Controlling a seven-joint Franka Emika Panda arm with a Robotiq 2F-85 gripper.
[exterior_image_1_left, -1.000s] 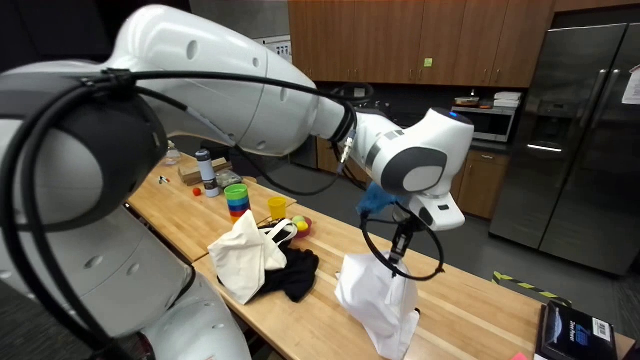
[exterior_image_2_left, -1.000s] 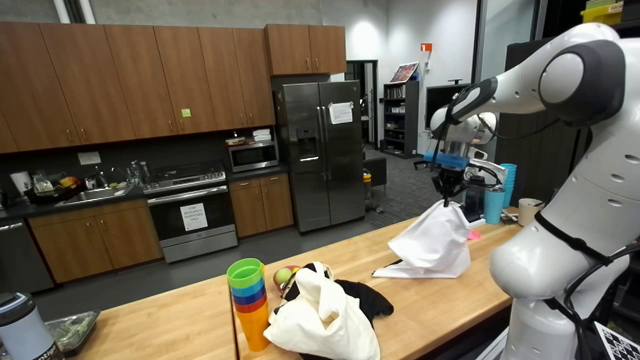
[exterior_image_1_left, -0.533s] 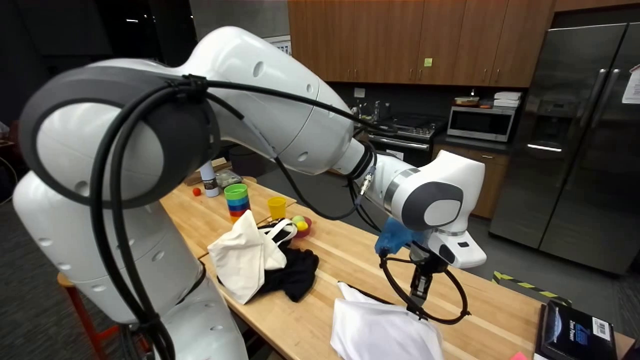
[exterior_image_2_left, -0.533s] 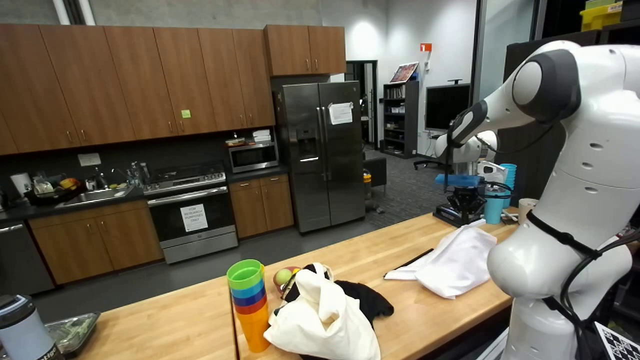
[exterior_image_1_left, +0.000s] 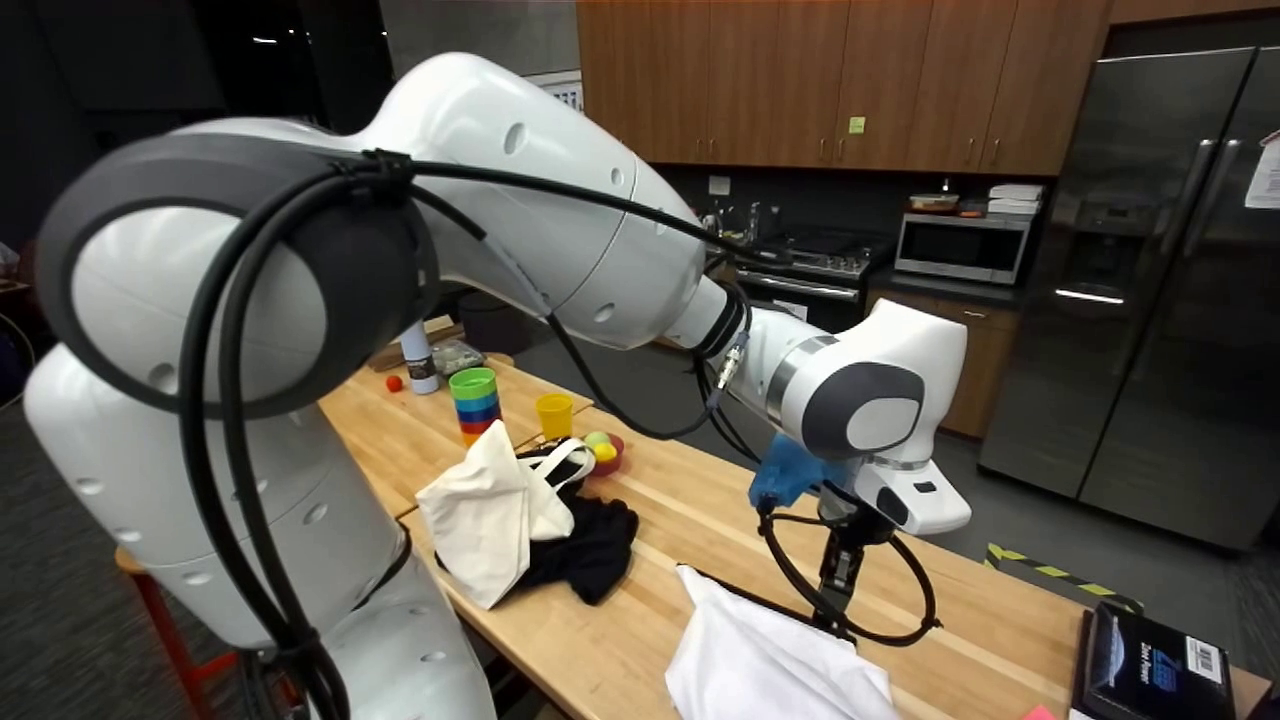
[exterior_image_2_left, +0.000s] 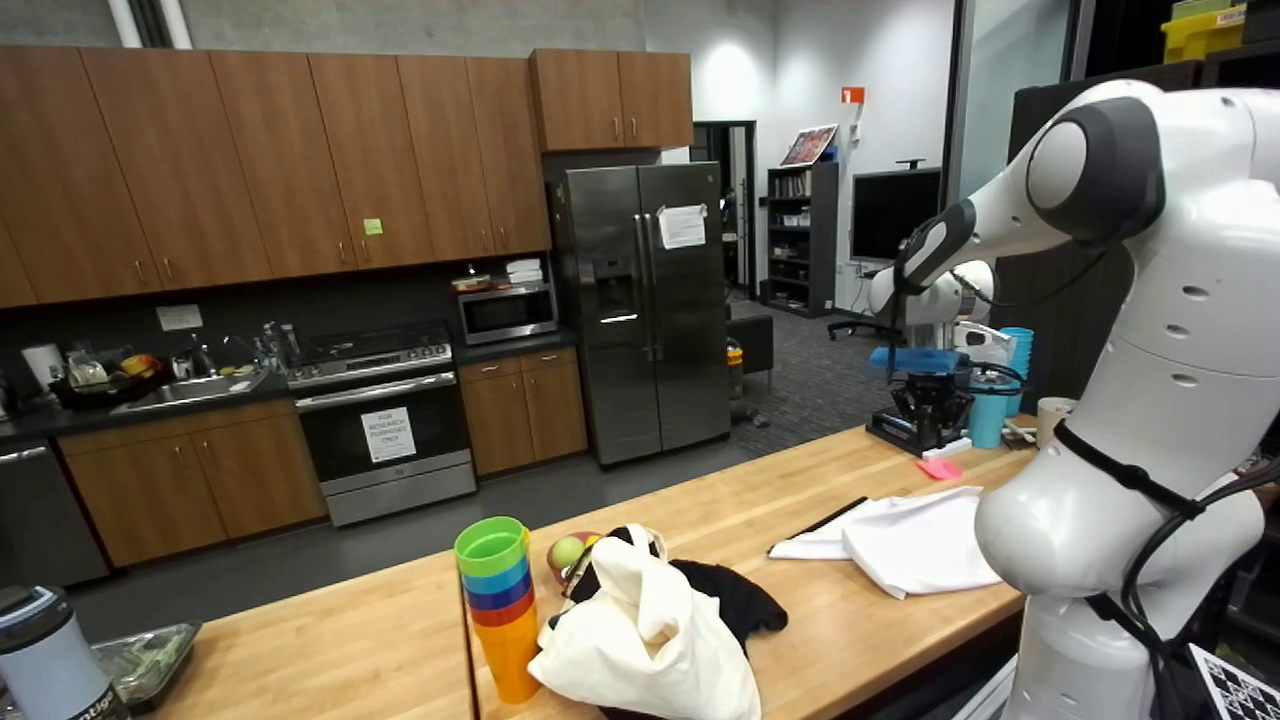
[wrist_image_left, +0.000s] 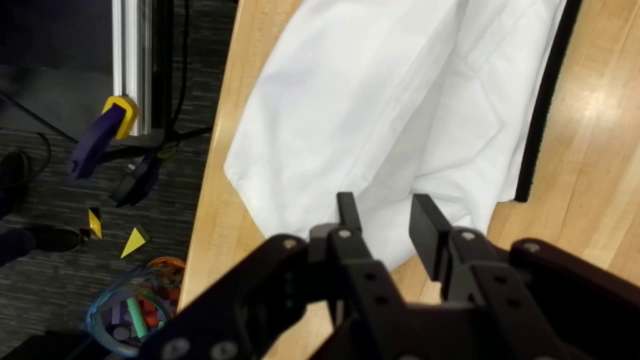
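Observation:
A white cloth (wrist_image_left: 320, 125) with a black strip along one edge lies folded and slack on the wooden table, seen in the wrist view and in both exterior views (exterior_image_1_left: 775, 670) (exterior_image_2_left: 920, 540). My gripper (wrist_image_left: 382, 196) is well above one end of the cloth, its jaws parted with nothing between them. White fabric shows below the gap between the dark fingers (wrist_image_left: 425, 215); they do not touch it. In an exterior view the gripper (exterior_image_1_left: 834, 630) is pointing down by the cloth's far edge. A cream tote bag (exterior_image_1_left: 485, 525) rests on black fabric (exterior_image_1_left: 600, 550) some way off.
Stacked coloured cups (exterior_image_2_left: 500, 600), a yellow cup (exterior_image_1_left: 554, 415) and a red bowl (exterior_image_1_left: 612, 460) stand beyond the tote. A black box (exterior_image_1_left: 1155, 670), a pink piece (exterior_image_2_left: 940, 468) and blue tumblers (exterior_image_2_left: 988, 415) are at the far end. The table edge (wrist_image_left: 205, 225) runs beside the cloth.
A second ago the gripper was shut on the white cloth, holding it up. It moved down towards the table's far end; the jaws parted and the cloth dropped flat, free of the fingers.

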